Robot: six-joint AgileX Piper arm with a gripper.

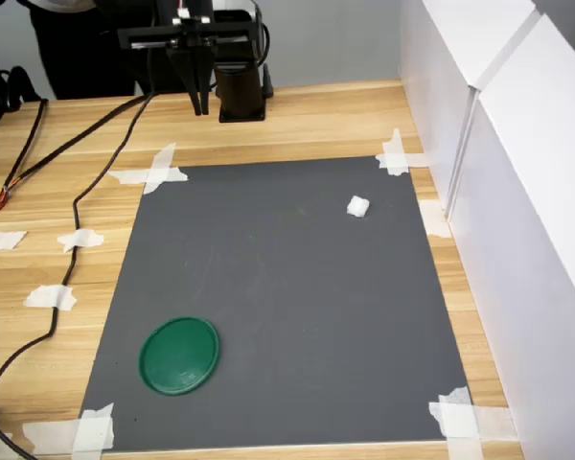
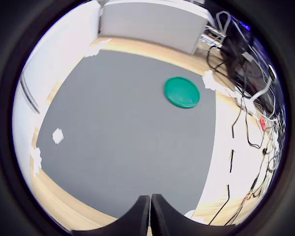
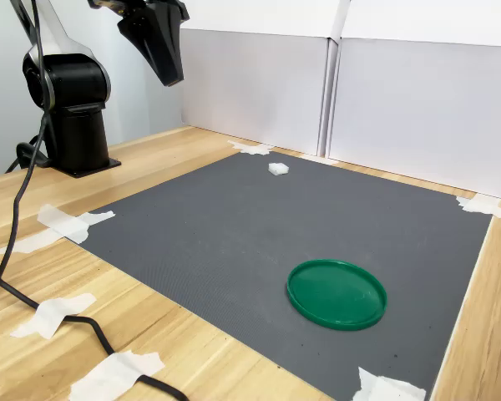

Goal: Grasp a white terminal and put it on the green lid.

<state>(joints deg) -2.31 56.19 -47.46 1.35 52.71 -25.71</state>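
Grey mat [image 1: 287,316] spreads before us, our gripper [image 1: 200,103] pressed together high above it, well apart from the white terminal [image 1: 358,206], which looks light, rigid, best pinched across flat sides, far across the mat from the green lid [image 1: 179,355].

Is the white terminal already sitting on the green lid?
No. In the first exterior view the white terminal lies on the grey mat near its far corner, well apart from the green lid.

My grey mat [image 1: 297,297] lies flat on the wooden table [image 1: 297,120], its corners held down with white tape [image 1: 153,171]. White panels [image 3: 417,92] stand along the table's edge on the first exterior view's right. A black cable [image 1: 72,206] trails across the wood beside the mat, on the first exterior view's left.
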